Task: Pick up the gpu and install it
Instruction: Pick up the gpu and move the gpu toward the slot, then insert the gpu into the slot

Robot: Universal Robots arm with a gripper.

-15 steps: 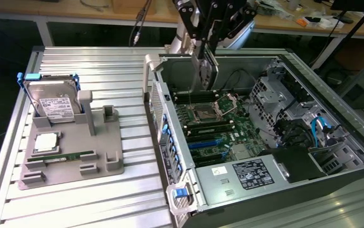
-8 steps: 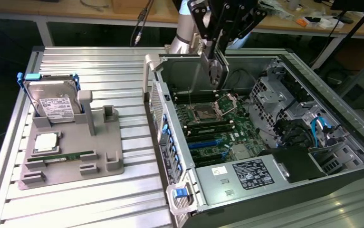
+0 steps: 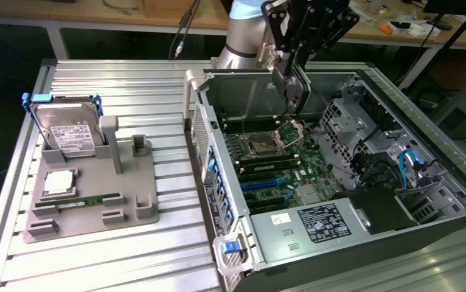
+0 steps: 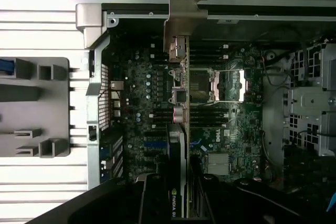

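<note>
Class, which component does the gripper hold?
The gpu, hanging over the open case; the hard drive and memory stick sit in the grey holder.

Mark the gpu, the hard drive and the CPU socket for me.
gpu (image 4: 177,98): wrist view, on the card's long edge, about mid-length.
hard drive (image 3: 70,137): exterior view, on its white label.
CPU socket (image 3: 263,145): exterior view, on the middle of the socket.

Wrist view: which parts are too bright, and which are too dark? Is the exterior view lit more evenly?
In the wrist view the ribbed table glares almost white, while the motherboard under the gpu lies dim; in the exterior view the light is more even, with only a soft sheen on that table.
</note>
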